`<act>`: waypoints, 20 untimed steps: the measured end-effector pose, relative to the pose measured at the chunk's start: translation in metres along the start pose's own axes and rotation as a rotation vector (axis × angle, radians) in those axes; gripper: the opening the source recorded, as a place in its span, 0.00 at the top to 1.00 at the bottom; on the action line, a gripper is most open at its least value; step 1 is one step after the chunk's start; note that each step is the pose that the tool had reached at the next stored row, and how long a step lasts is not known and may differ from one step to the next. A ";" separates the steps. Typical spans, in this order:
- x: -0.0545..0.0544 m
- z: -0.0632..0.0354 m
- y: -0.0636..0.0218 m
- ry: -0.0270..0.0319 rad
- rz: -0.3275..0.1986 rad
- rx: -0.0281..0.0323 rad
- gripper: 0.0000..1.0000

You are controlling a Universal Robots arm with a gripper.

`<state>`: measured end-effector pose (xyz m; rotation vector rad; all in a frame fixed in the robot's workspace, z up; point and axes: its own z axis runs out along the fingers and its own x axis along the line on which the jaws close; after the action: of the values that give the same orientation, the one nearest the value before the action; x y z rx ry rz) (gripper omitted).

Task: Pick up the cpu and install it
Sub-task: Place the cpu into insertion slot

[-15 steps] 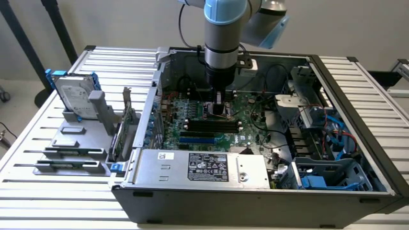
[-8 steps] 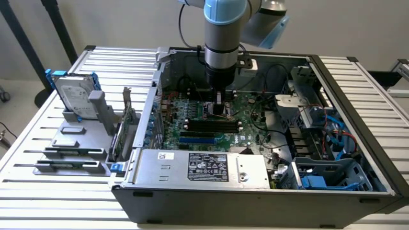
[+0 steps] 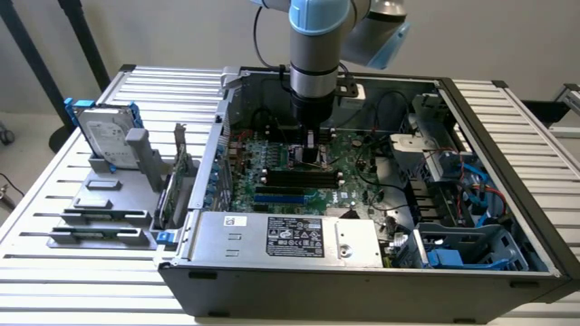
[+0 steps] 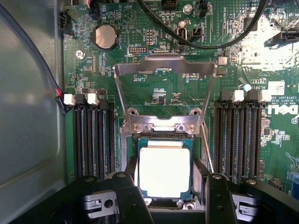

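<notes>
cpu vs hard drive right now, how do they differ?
The cpu lies flat at the motherboard socket inside the case; the hard drive stands upright in a rack outside it. The cpu is a small square; the hard drive is a larger slab with blue rails. Both have silvery metal faces.

The arm [image 3: 313,61] is a silver-grey tube with pale blue caps [image 3: 319,17] and a black cable [image 3: 257,34]; black fingers [image 4: 128,198] carry screws.
</notes>
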<state>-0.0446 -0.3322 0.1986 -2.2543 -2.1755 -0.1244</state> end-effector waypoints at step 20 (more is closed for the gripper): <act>0.001 0.0002 0.0000 -0.0049 -0.002 -0.0003 0.38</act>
<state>-0.0446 -0.3315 0.1984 -2.2556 -2.1799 -0.1193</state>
